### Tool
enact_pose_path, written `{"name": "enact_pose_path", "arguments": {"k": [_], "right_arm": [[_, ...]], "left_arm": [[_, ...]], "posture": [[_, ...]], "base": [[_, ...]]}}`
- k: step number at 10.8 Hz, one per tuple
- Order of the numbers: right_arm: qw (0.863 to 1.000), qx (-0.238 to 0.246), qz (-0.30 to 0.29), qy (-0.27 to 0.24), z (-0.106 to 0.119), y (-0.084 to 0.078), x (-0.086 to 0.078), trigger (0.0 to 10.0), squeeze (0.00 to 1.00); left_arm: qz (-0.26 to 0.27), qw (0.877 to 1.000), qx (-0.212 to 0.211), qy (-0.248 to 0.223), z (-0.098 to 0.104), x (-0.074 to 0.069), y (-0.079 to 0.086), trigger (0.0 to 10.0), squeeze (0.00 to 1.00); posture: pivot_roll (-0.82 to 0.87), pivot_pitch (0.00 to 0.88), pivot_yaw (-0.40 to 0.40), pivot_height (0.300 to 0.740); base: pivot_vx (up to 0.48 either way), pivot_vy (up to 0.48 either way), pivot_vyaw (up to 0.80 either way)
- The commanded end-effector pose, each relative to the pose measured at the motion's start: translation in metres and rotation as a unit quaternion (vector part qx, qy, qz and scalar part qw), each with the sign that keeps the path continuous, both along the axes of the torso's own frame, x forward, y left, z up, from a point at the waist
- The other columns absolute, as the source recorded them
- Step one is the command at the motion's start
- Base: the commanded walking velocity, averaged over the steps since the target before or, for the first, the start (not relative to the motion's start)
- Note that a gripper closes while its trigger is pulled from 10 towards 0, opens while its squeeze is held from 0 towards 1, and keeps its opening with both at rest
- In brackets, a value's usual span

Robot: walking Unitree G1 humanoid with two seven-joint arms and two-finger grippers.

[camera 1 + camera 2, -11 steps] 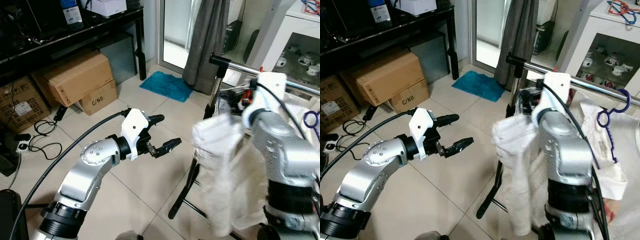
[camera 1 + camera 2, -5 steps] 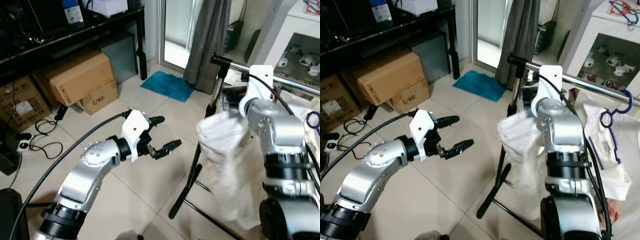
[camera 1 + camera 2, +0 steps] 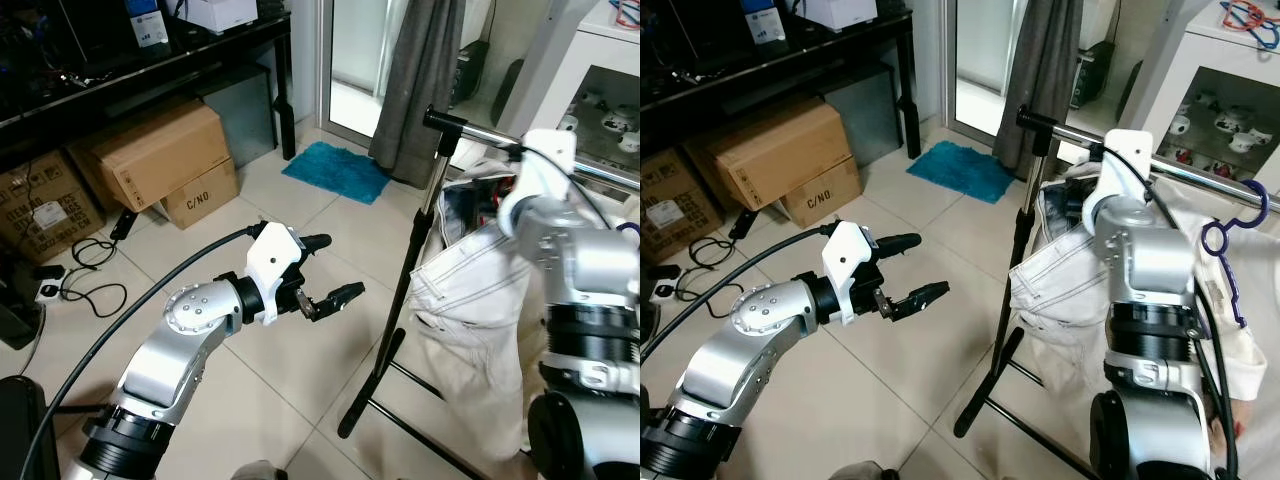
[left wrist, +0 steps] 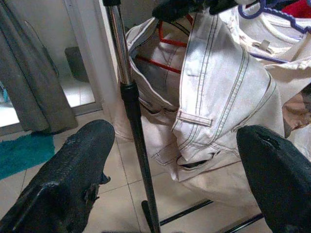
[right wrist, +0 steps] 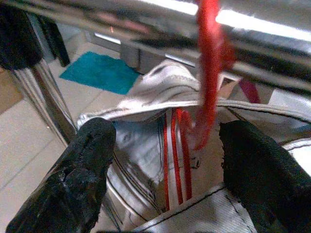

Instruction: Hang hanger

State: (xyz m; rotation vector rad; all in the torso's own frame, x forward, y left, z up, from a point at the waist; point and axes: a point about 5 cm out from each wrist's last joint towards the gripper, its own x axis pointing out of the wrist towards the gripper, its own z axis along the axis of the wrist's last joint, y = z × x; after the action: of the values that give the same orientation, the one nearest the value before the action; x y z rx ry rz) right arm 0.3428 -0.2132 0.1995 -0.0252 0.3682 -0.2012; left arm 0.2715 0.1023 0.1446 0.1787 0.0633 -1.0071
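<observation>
With its fingers spread wide and holding nothing, the right gripper sits just below the clothes rail, where the red hanger hooks over the bar carrying white jeans. Backing straight off should avoid snagging the hook. The left gripper hovers splayed and empty, well apart.

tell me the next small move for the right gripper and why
Probably draw the right gripper straight back, away from the rail. Its fingers are open, and the red hanger already hooks over the rail with the white jeans hanging below it. The left gripper waits open over the floor.
</observation>
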Motion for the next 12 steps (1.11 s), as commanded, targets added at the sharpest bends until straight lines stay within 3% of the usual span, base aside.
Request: {"name": "enact_pose_path", "arguments": {"k": [1, 2, 3, 4, 7, 12], "right_arm": [[1.0, 0.008, 0.006, 0.01, -0.002, -0.002, -0.005, 10.0, 0.0], [1.0, 0.007, 0.013, 0.018, -0.009, -0.003, -0.005, 6.9, 0.0], [0.999, 0.012, 0.022, 0.028, -0.014, -0.002, -0.004, 1.6, 0.0], [0.999, 0.01, 0.029, 0.042, -0.018, -0.003, 0.0, 0.0, 0.0], [0.997, -0.012, 0.028, 0.064, -0.021, -0.008, 0.012, 0.0, 0.0], [0.998, -0.008, 0.042, 0.044, -0.015, -0.008, 0.02, 0.0, 0.0]], "left_arm": [[-0.002, 1.0, 0.011, -0.007, 0.001, 0.003, 0.0, 10.0, 0.0], [-0.008, 1.0, 0.012, -0.006, 0.001, 0.004, -0.002, 10.0, 0.0], [-0.013, 1.0, 0.012, -0.006, 0.001, 0.004, -0.004, 10.0, 0.0], [-0.016, 1.0, 0.014, -0.006, 0.001, 0.005, -0.005, 10.0, 0.0], [-0.019, 1.0, 0.017, -0.005, -0.001, 0.005, -0.004, 10.0, 0.0], [-0.014, 1.0, 0.017, -0.006, -0.002, 0.006, -0.004, 10.0, 0.0]], "posture": [[-0.02, 0.0, 0.055, 0.74], [-0.03, 0.0, 0.065, 0.74], [-0.04, 0.0, 0.076, 0.74], [-0.04, 0.0, 0.079, 0.74], [-0.04, 0.0, 0.07, 0.74], [-0.04, 0.0, 0.061, 0.74]], "base": [[0.0, 0.0, 0.0], [0.0, 0.0, 0.0], [0.0, 0.0, 0.0], [0.0, 0.0, 0.0], [0.0, 0.0, 0.0], [0.0, 0.0, 0.0]]}}
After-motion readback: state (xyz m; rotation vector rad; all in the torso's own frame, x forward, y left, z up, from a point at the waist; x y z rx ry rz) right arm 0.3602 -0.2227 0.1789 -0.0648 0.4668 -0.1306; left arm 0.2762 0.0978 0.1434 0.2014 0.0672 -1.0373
